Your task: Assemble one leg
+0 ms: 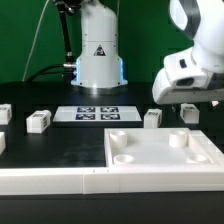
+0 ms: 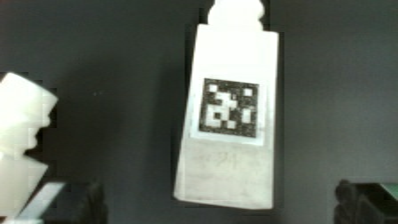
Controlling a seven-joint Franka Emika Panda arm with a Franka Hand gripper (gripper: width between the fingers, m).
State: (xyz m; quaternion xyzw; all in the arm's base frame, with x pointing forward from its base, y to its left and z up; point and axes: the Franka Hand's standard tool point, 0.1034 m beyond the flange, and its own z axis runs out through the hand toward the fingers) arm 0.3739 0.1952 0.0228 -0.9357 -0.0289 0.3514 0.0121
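Observation:
A white leg (image 2: 231,110) with a black-and-white tag (image 2: 228,107) lies flat on the dark table and fills the middle of the wrist view. My gripper (image 2: 214,205) is open above it. Its dark fingertips (image 2: 63,203) stand well apart on either side of the leg's end, touching nothing. In the exterior view the gripper (image 1: 187,106) hangs low at the right, just behind the large white plate (image 1: 150,160), with the leg (image 1: 189,115) under it.
More legs lie on the table (image 1: 152,118), (image 1: 39,121), and one at the exterior view's left edge (image 1: 5,113). Another white part (image 2: 22,130) shows beside the leg in the wrist view. The marker board (image 1: 98,113) lies mid-table before the robot base (image 1: 97,55).

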